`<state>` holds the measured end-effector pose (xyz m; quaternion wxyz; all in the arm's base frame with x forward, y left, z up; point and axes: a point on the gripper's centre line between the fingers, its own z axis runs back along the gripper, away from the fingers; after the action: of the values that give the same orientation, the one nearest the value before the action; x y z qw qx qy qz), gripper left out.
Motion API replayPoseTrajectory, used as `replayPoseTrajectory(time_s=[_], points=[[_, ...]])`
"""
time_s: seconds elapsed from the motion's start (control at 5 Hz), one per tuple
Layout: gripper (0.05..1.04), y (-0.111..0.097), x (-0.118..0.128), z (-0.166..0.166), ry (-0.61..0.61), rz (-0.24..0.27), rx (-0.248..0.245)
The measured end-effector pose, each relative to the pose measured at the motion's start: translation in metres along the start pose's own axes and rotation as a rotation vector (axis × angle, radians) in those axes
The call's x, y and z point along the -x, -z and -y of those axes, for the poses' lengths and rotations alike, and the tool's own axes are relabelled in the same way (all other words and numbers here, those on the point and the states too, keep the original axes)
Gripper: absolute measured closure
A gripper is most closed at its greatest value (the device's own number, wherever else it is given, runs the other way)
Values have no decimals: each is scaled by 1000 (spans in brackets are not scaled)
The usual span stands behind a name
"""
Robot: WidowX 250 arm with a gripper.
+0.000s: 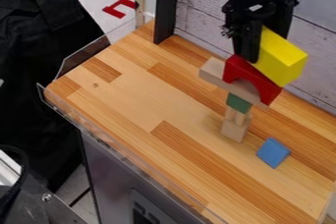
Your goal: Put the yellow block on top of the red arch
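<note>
Hand clamped on yellow block, block right at the top of red arch, long axis roughly along the span by eye, contact unclear, so next is centering it before release.

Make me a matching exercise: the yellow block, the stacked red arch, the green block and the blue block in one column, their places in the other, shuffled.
Things
1. Yellow block
2. Stacked red arch
3. Green block
4. Blue block

Places
A. Under the pale plank
B. On the wooden counter, apart from the stack
C. At the pincer
D. On top of the pale plank

Pairs: 1-C, 2-D, 3-A, 4-B
</note>
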<state>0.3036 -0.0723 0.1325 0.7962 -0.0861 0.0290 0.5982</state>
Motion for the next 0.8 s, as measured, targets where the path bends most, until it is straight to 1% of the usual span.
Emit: replayPoseTrajectory(time_s=[0.6,0.8], points=[[507,-1,-1,-3,-16,-3,14],[466,-1,0,-3,-19,-8,14]])
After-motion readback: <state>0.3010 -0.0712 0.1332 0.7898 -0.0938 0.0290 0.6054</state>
